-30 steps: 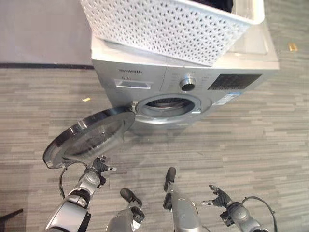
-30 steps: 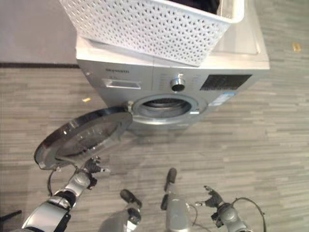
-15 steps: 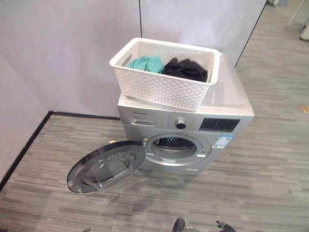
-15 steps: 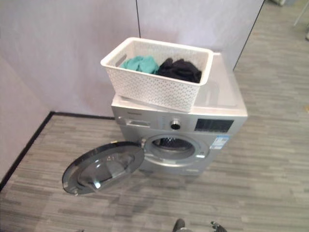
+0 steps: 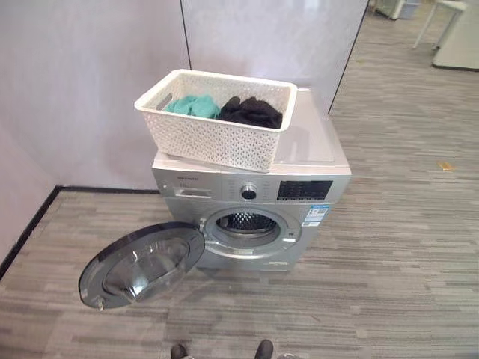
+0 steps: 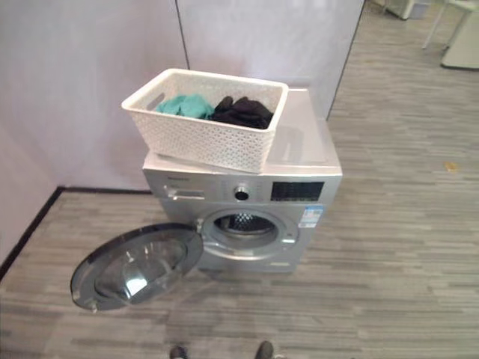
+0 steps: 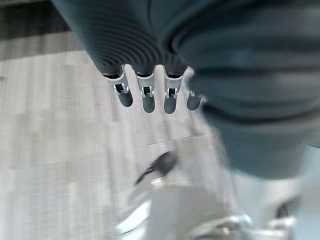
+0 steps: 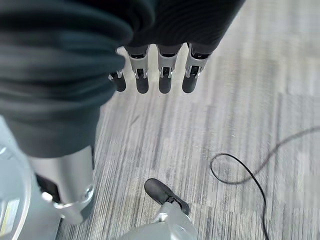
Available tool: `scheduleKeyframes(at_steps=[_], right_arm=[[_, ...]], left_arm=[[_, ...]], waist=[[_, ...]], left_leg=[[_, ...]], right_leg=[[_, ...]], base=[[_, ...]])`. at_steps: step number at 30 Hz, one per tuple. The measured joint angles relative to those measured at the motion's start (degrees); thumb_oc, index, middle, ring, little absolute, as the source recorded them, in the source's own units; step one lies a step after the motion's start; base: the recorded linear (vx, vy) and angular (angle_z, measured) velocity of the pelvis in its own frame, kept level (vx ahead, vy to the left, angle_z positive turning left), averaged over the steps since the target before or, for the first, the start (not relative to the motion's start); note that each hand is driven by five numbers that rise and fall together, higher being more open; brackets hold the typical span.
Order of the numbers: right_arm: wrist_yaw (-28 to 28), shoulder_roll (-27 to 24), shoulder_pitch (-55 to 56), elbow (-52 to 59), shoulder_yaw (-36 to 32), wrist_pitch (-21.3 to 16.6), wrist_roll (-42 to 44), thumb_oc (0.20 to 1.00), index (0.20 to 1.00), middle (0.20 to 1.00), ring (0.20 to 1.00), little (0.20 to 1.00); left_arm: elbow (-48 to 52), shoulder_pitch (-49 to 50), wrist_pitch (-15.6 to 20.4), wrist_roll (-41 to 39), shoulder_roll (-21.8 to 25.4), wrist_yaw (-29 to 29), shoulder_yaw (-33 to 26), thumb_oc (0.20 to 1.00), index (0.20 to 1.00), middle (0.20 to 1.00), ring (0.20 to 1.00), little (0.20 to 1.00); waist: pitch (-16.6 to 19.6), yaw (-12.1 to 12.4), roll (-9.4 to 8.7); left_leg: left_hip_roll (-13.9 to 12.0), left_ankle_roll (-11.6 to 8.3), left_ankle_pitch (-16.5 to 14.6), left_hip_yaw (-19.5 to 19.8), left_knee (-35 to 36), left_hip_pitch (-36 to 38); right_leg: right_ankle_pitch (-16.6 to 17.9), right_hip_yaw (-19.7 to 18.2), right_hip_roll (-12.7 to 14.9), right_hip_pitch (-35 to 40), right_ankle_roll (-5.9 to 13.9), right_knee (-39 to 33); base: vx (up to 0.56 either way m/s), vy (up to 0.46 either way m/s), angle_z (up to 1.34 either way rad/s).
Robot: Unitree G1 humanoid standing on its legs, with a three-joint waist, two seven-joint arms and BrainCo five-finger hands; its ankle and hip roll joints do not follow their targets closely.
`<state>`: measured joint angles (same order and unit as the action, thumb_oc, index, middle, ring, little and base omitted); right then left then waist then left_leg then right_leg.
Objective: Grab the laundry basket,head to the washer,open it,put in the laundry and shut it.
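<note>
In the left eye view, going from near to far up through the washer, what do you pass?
Round glass washer door swung open → open drum mouth of the silver front-loading washer → round control knob → white perforated plastic laundry basket on top, holding teal cloth and black cloth.

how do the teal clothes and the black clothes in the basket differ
The teal clothes lie at the left end of the white laundry basket, near its handle cutout; the black clothes lie toward its right end. The teal pile is light in colour, the black one dark, and it looks slightly larger. Both are crumpled heaps inside the same basket, which stands on top of the washer, not yet loaded.
</note>
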<state>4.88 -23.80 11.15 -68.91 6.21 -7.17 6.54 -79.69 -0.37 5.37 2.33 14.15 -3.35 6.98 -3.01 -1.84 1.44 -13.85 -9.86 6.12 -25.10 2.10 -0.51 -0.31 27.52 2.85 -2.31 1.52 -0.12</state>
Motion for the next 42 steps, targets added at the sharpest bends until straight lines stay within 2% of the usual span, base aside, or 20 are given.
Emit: scheduleKeyframes(at_steps=[1,2,4,7,14,18,20,21,25,27,28,31,34,35,36,37,38,39,40,42], right_arm=[[0.0,0.3,-0.2,0.2,0.0,0.3,0.0,1.000,1.000,1.000,1.000,1.000],[0.1,0.5,-0.1,1.4,0.3,0.5,0.0,1.000,1.000,1.000,1.000,1.000],[0.1,0.6,0.2,5.3,0.2,0.6,0.7,1.000,1.000,1.000,1.000,1.000],[0.1,0.5,1.0,10.1,-1.0,0.6,2.3,1.000,1.000,1.000,1.000,1.000],[0.2,-2.3,3.7,21.3,-7.1,0.2,2.1,1.000,1.000,1.000,1.000,1.000],[0.3,-8.1,9.0,28.4,-15.9,0.1,0.4,1.000,1.000,1.000,1.000,1.000],[0.3,-12.0,12.6,34.4,-21.8,0.0,-1.9,1.000,1.000,1.000,1.000,1.000],[0.0,-13.7,14.1,36.7,-25.6,-0.7,-2.8,1.000,1.000,1.000,1.000,1.000],[-1.1,-17.8,14.9,41.9,-33.2,-0.4,-3.6,1.000,1.000,1.000,1.000,1.000],[-2.3,-21.8,16.8,48.7,-40.4,-1.6,-5.2,1.000,1.000,1.000,1.000,1.000],[-2.5,-24.5,15.9,50.2,-41.9,-1.4,-5.7,1.000,1.000,1.000,1.000,1.000],[-4.1,-31.3,14.7,52.8,-45.9,-2.4,-6.4,1.000,1.000,1.000,1.000,1.000],[-4.9,-39.2,9.4,54.6,-46.1,-4.4,-6.1,1.000,1.000,1.000,1.000,1.000],[-4.7,-41.0,8.1,54.8,-45.7,-4.2,-6.3,1.000,1.000,1.000,1.000,1.000],[-4.5,-46.3,7.2,55.3,-44.5,-4.4,-6.3,1.000,1.000,1.000,1.000,1.000],[-4.1,-49.0,4.1,55.4,-43.1,-4.5,-6.4,1.000,1.000,1.000,1.000,1.000],[-3.4,-49.4,-0.2,55.9,-41.4,-4.2,-6.3,1.000,1.000,1.000,1.000,1.000],[-3.1,-51.6,-5.0,55.1,-37.3,-3.9,-6.0,1.000,1.000,1.000,1.000,1.000],[-1.9,-56.5,-11.5,53.2,-29.6,-4.0,-5.0,1.000,1.000,1.000,1.000,1.000],[0.6,-62.0,-19.4,50.7,-19.4,-4.0,-3.9,1.000,1.000,1.000,1.000,1.000]], left_arm=[[0.0,-0.3,0.0,0.0,-0.4,0.0,0.0,1.000,1.000,1.000,1.000,1.000],[0.0,-0.6,0.0,0.1,-0.6,0.1,0.1,1.000,1.000,1.000,1.000,1.000],[-0.2,-0.4,0.0,0.3,-0.9,0.2,0.6,1.000,1.000,1.000,1.000,1.000],[0.1,-0.1,0.0,0.5,-0.8,0.2,0.6,1.000,1.000,1.000,1.000,1.000],[1.1,0.6,0.0,0.5,-1.0,0.5,0.8,1.000,1.000,1.000,1.000,1.000],[1.8,0.9,0.0,1.2,-0.9,1.5,0.6,1.000,1.000,1.000,1.000,1.000],[2.4,1.8,0.2,2.2,-0.9,2.0,0.3,1.000,1.000,1.000,1.000,1.000],[2.3,1.9,0.2,2.7,-0.8,2.3,0.2,1.000,1.000,1.000,1.000,1.000],[2.8,2.1,0.3,2.5,-0.7,2.6,-2.1,1.000,1.000,1.000,1.000,1.000],[2.6,2.2,0.3,2.5,-0.4,3.1,-2.1,1.000,1.000,1.000,1.000,1.000],[2.9,2.6,0.3,2.5,-0.4,3.6,-2.1,1.000,1.000,1.000,1.000,1.000],[3.1,2.8,0.0,2.4,-0.3,4.0,-1.9,1.000,1.000,1.000,1.000,1.000],[2.8,2.3,-0.2,2.0,0.7,4.0,-1.7,1.000,1.000,1.000,1.000,1.000],[2.9,2.3,-0.2,2.0,0.9,4.0,-1.7,1.000,1.000,1.000,1.000,1.000],[3.2,1.9,-0.2,1.6,1.3,3.9,-1.4,1.000,1.000,1.000,1.000,1.000],[3.2,1.7,-0.3,0.4,2.0,3.9,-1.6,1.000,1.000,1.000,1.000,1.000],[3.5,2.1,-0.1,-0.2,2.8,3.9,-1.8,1.000,1.000,1.000,1.000,1.000],[4.0,2.3,-0.1,-0.2,3.7,3.8,-1.7,1.000,1.000,1.000,1.000,1.000],[3.9,1.9,-0.2,-0.2,4.3,3.8,-1.8,1.000,1.000,1.000,1.000,1.000],[3.9,0.5,-0.1,-2.0,6.2,3.9,-1.5,1.000,1.000,1.000,1.000,1.000]], waist=[[0.1,0.0,0.00],[0.2,0.0,-0.14],[0.6,-0.5,-0.87],[1.1,-0.8,-1.98],[2.1,-1.1,-0.78],[1.9,-2.5,-0.33],[1.9,-3.9,-0.78],[1.7,-4.3,-1.14],[1.5,-5.7,-3.04],[2.1,-5.7,-3.96],[2.0,-5.5,-5.24],[2.4,-5.1,-6.02],[3.1,-4.6,-7.35],[3.1,-3.3,-8.36],[3.6,-2.4,-8.98],[3.2,-1.5,-10.69],[3.1,0.3,-12.26],[3.0,0.8,-13.45],[2.8,1.1,-14.33],[1.9,4.3,-16.36]], left_leg=[[0.5,2.48,-0.9,-0.7,0.5,0.5],[1.0,3.48,-1.6,-1.2,0.2,0.2],[2.6,4.81,-2.8,-2.8,0.2,-0.3],[4.3,6.19,-3.6,-3.7,0.1,-0.5],[5.4,6.36,-4.4,-5.2,0.4,0.6],[6.1,6.57,-4.9,-5.4,0.7,0.6],[6.7,6.54,-5.2,-5.8,1.2,0.6],[7.0,6.80,-5.4,-6.1,1.1,0.7],[7.6,7.12,-6.2,-6.8,1.2,0.6],[8.0,7.46,-6.6,-6.8,1.1,0.4],[8.3,7.42,-6.8,-6.7,1.2,0.4],[8.5,7.54,-6.8,-6.3,1.1,-0.2],[8.5,7.49,-6.8,-5.5,0.8,-0.7],[8.5,7.48,-6.8,-5.1,0.9,-1.3],[8.4,7.43,-6.7,-4.8,0.6,-1.5],[8.4,7.44,-6.7,-3.8,0.3,-1.8],[8.3,7.48,-6.7,-3.4,0.1,-2.3],[8.2,7.57,-7.1,-3.0,-0.1,-2.7],[8.1,7.76,-7.4,-2.1,0.1,-3.4],[8.1,8.11,-6.7,-0.7,-0.1,-4.7]], right_leg=[[0.0,-0.5,0.6,-0.8,0.00,1.0],[-0.4,-0.8,1.5,-1.7,0.60,2.3],[0.3,-1.9,3.3,-2.6,1.89,2.7],[0.8,-2.5,5.3,-3.9,1.93,4.1],[1.5,-4.1,5.4,-3.5,2.59,3.1],[1.9,-4.3,6.0,-3.7,3.34,2.9],[2.0,-4.7,6.4,-3.8,3.85,2.6],[2.2,-5.0,6.6,-3.8,4.15,2.5],[2.8,-5.7,7.1,-3.8,4.79,1.6],[3.3,-5.6,7.5,-3.7,5.30,0.9],[3.5,-5.5,7.5,-3.6,5.42,0.7],[3.7,-4.9,8.0,-3.8,5.66,0.7],[3.8,-4.1,8.0,-3.9,5.82,0.6],[3.8,-3.5,8.0,-3.8,5.82,0.4],[3.8,-3.3,7.9,-3.9,5.83,0.2],[3.9,-2.8,7.9,-3.7,5.84,0.2],[3.9,-2.1,7.9,-3.4,5.84,0.0],[4.0,-1.7,8.0,-3.2,5.92,0.0],[4.8,-1.4,8.0,-3.2,7.19,-0.1],[5.8,-1.5,8.1,-3.8,8.78,-0.4]], base=[[0.04,0.125,-0.16],[0.03,0.105,-0.27],[0.04,0.104,-0.24],[0.03,0.072,-0.07],[0.06,0.058,-0.09],[0.05,0.089,-0.02],[0.05,0.103,-0.09],[0.04,0.073,-0.09],[0.04,0.057,-0.08],[0.05,0.064,-0.01],[0.03,0.052,0.00],[0.00,0.016,0.09],[0.00,-0.012,0.14],[0.02,-0.018,0.20],[0.01,-0.016,0.29],[0.02,-0.020,0.26],[0.04,-0.009,0.27],[0.03,0.003,0.29],[0.03,0.000,0.43],[0.03,-0.007,0.50]])
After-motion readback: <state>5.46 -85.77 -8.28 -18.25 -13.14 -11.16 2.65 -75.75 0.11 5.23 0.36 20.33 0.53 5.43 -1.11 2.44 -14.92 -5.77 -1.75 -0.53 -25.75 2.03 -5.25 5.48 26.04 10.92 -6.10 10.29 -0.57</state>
